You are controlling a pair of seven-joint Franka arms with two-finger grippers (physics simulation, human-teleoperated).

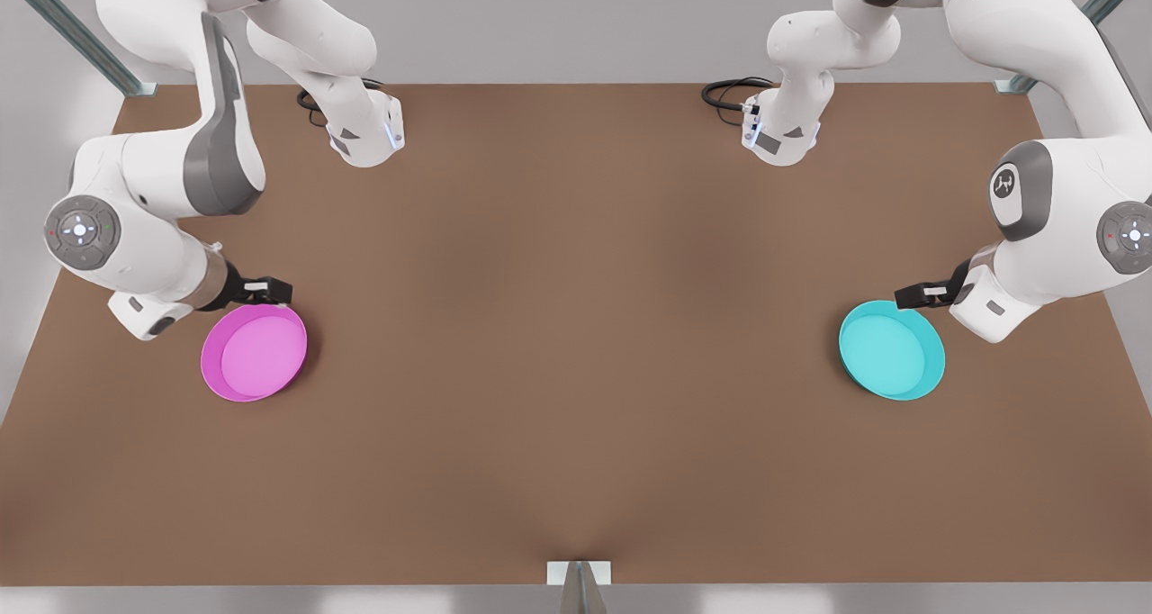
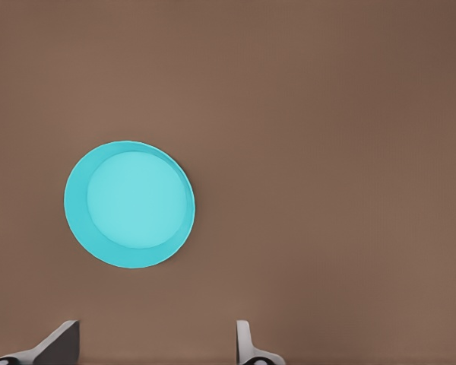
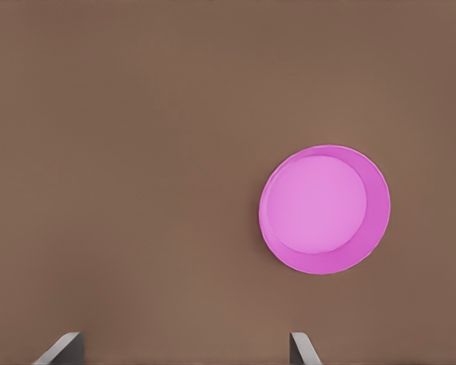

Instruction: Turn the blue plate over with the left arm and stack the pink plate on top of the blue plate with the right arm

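Observation:
The blue plate [image 1: 892, 350] lies on the brown table at the front view's right, its hollow side up; it also appears as the blue plate [image 2: 129, 204] in the left wrist view. My left gripper [image 1: 918, 296] hangs above the plate's far edge, open [image 2: 156, 348] and holding nothing. The pink plate [image 1: 254, 353] rests hollow side up at the front view's left, and the right wrist view shows the same pink plate [image 3: 324, 209]. Over its far rim my right gripper [image 1: 265, 287] is open [image 3: 182, 351] and empty. Neither gripper touches a plate.
The table [image 1: 576, 326] stretches wide between the two plates. Both arm bases with black cables [image 1: 733, 92] stand along the back edge. A small metal mount [image 1: 579, 574] sits at the middle of the front edge.

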